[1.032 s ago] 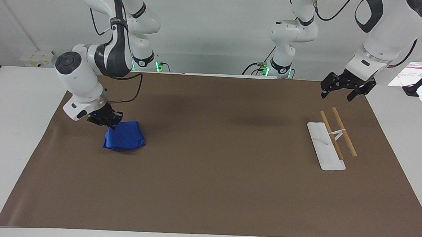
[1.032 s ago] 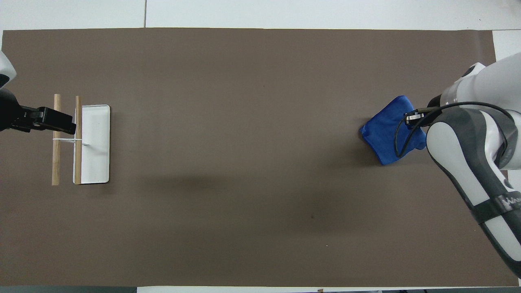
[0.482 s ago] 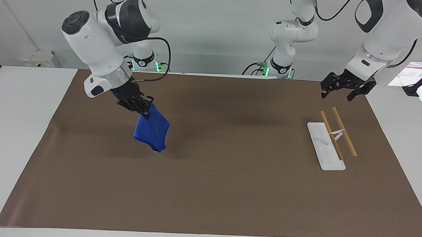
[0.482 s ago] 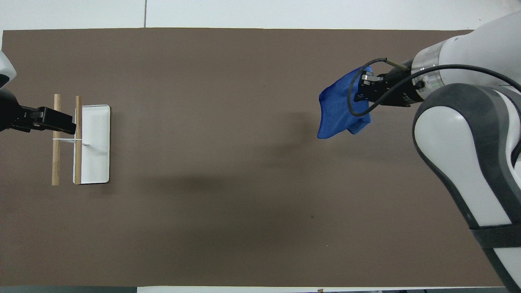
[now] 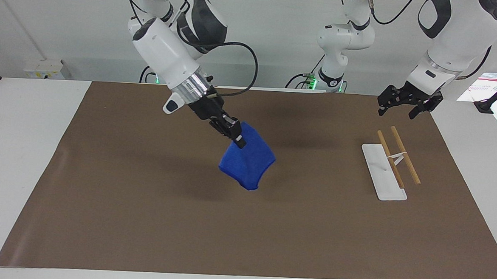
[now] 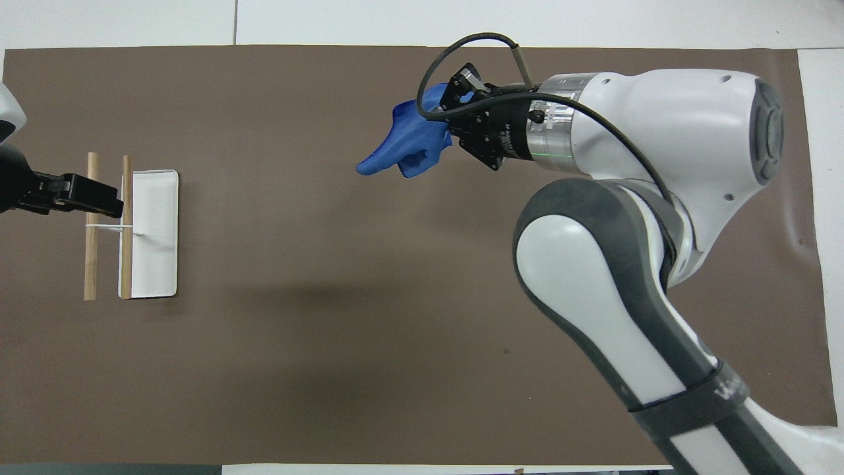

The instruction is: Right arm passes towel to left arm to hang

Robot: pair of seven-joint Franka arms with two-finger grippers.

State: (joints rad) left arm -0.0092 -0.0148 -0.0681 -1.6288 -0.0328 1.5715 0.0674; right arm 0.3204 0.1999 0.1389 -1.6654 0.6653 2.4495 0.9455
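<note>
My right gripper (image 5: 236,139) is shut on the upper edge of the bright blue towel (image 5: 247,161), which hangs free in the air over the middle of the brown mat. In the overhead view the towel (image 6: 403,141) trails from the right gripper (image 6: 447,116). My left gripper (image 5: 405,106) waits in the air, open and empty, over the mat's edge near the rack (image 5: 396,158). In the overhead view the left gripper (image 6: 92,198) covers part of the rack's wooden rods (image 6: 91,257).
The rack has a white base (image 5: 380,174) and two wooden rods, and stands at the left arm's end of the brown mat (image 5: 244,224). Two small white green-lit arms (image 5: 336,42) stand at the robots' edge of the table.
My right gripper has lifted the towel off the mat at the right arm's end and carried it through the air to over the middle. The left arm has not moved.
</note>
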